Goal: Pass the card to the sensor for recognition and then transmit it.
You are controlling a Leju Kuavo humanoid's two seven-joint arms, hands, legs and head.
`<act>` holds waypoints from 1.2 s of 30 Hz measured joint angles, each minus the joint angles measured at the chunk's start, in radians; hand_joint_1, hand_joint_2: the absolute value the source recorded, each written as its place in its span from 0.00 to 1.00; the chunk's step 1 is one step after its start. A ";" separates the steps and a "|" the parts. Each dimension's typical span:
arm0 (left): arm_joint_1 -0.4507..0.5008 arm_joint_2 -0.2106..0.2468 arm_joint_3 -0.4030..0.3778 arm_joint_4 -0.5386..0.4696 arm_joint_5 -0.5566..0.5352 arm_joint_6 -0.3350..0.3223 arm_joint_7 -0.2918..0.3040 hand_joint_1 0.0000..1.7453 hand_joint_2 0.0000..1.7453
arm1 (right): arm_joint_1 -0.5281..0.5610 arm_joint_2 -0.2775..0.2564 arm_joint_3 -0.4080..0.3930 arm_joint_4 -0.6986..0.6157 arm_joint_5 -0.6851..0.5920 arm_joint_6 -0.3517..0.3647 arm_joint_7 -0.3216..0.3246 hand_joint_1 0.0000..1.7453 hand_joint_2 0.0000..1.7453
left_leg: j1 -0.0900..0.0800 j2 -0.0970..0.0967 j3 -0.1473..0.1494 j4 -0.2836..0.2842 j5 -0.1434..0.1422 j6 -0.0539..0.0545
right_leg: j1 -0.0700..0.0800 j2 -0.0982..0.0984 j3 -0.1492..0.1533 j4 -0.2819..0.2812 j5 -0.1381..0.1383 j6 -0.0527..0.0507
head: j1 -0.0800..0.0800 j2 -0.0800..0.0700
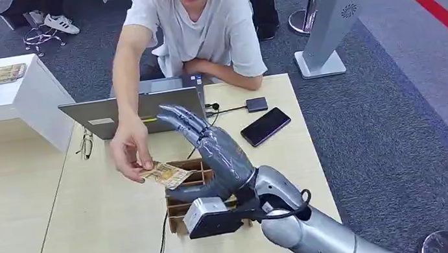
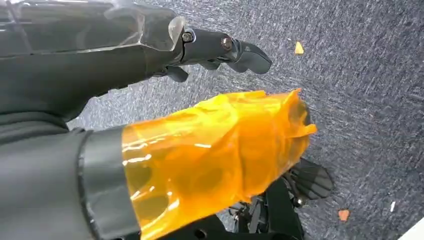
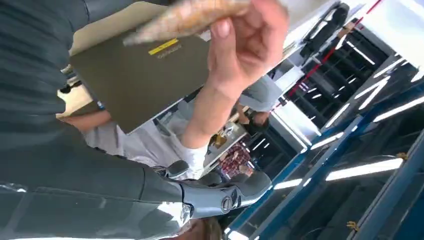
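Observation:
The card (image 1: 166, 174), brownish and patterned, is pinched at its left end by a person's hand (image 1: 128, 153) above the slotted cardboard box (image 1: 183, 205). My right hand (image 1: 208, 148) is raised beside it, fingers straight and spread; the card's right end lies close to my thumb, and I cannot tell if they touch. In the right wrist view the card (image 3: 187, 16) sits in the person's fingers (image 3: 240, 45), apart from my straight fingers (image 3: 227, 192). My left hand (image 2: 150, 125) hangs over grey carpet holding nothing, its thumb wrapped in orange film.
On the table (image 1: 91, 229) an open laptop (image 1: 135, 114) stands behind the box. A small black device on a cable (image 1: 256, 104) and a phone (image 1: 265, 125) lie to the right, glasses (image 1: 85, 145) to the left. The person sits across the table.

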 joint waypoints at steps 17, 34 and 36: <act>-0.001 -0.004 -0.033 0.000 0.023 0.019 -0.001 0.00 0.00 | -0.002 0.012 -0.006 0.045 0.040 -0.014 0.013 0.00 1.00 | 0.000 0.000 0.000 0.000 0.000 0.000 | 0.000 0.000 0.000 0.000 0.000 0.000 | 0.000 0.000; -0.003 -0.004 -0.048 0.000 0.032 0.018 -0.001 0.00 0.00 | 0.006 0.025 -0.019 0.056 0.054 -0.020 0.009 1.00 1.00 | 0.000 0.000 0.000 0.000 0.000 0.000 | 0.000 0.000 0.000 0.000 0.000 0.000 | 0.000 0.000; -0.003 -0.004 -0.048 0.000 0.032 0.018 -0.001 0.00 0.00 | 0.007 0.027 -0.019 0.056 0.054 -0.022 0.009 1.00 1.00 | 0.000 0.000 0.000 0.000 0.000 0.000 | 0.000 0.000 0.000 0.000 0.000 0.000 | 0.000 0.000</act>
